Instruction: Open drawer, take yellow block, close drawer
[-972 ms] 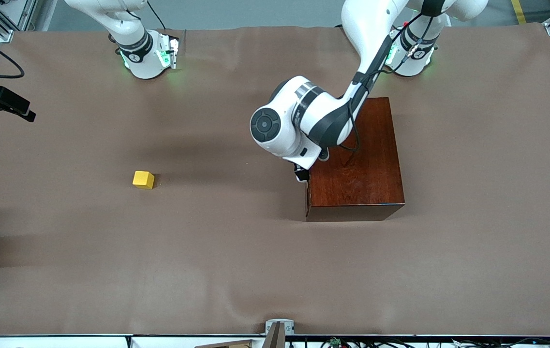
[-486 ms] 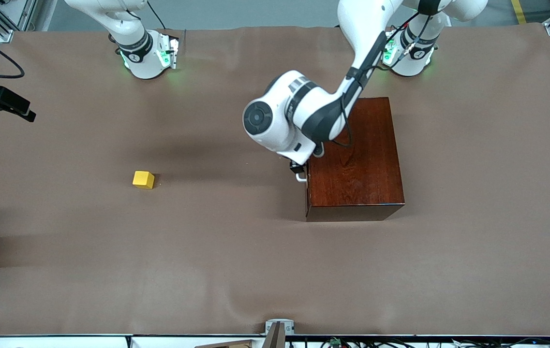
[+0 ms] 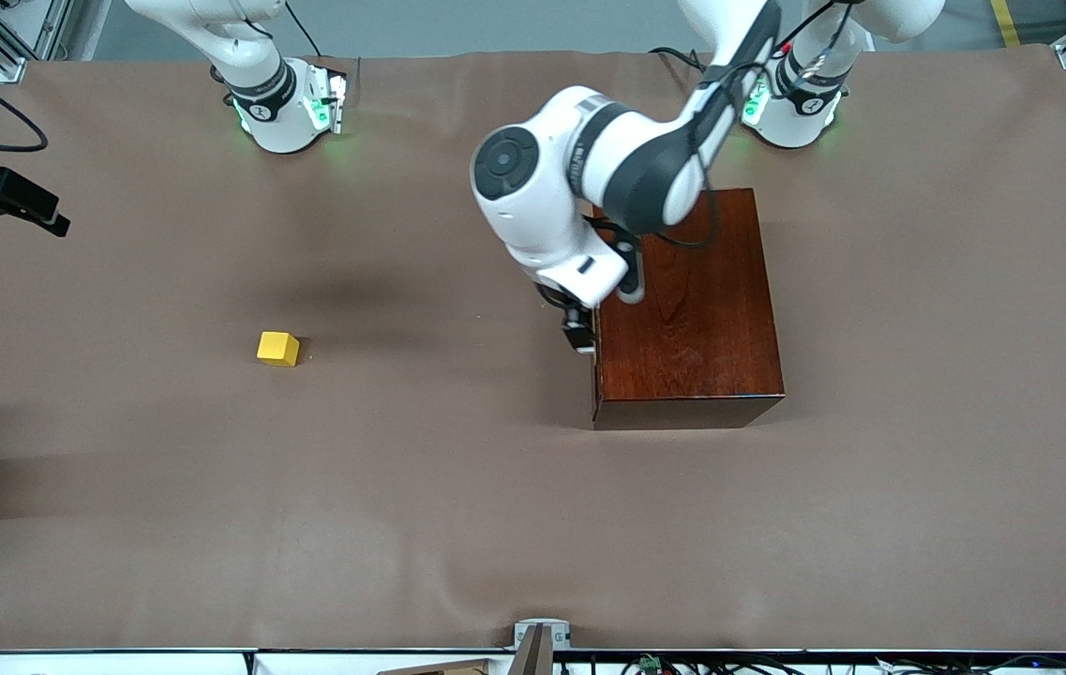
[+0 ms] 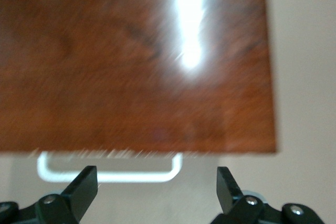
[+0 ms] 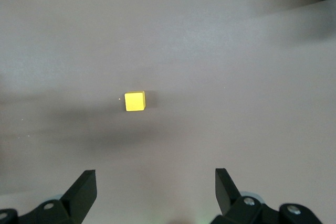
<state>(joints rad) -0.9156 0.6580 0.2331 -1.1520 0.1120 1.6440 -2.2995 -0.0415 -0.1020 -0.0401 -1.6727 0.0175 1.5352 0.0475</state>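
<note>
A glossy reddish-brown wooden box (image 3: 687, 309) sits on a brown table covering (image 3: 457, 525) toward the left arm's end, its single drawer (image 3: 596, 375) fully shut. The left gripper (image 3: 579, 336), its fingers (image 4: 84, 187) spread wide and holding nothing, hovers just above the drawer's white U-shaped bar handle (image 4: 107, 167) without closing on it. So opening has not begun; opening, taking and closing all seem left to do. The small bright yellow cube (image 3: 277, 348) lies out on the open table, well apart from the box, toward the right arm's end. The right gripper (image 5: 155, 195), open and empty, waits high up, off to the side of the cube. Nothing blocks the handle.
</note>
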